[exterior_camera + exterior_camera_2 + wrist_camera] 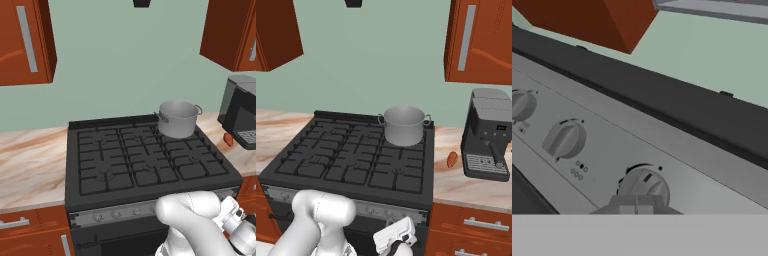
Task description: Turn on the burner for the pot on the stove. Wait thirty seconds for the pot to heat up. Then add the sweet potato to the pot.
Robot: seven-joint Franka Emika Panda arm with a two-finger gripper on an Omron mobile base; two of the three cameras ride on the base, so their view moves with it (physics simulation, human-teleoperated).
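No readable writing marks the stove (145, 160) knobs (564, 140).

coffee machine (240, 117) cropped at edge, knob markings (577, 171) unreadable

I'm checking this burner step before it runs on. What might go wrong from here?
The gripper is shut at one knob among several look-alikes; it may light a burner that isn't under the pot. The grip looks shallow, so it could slip when turned. The sweet potato lies close to the coffee machine, awkward for the later pickup.
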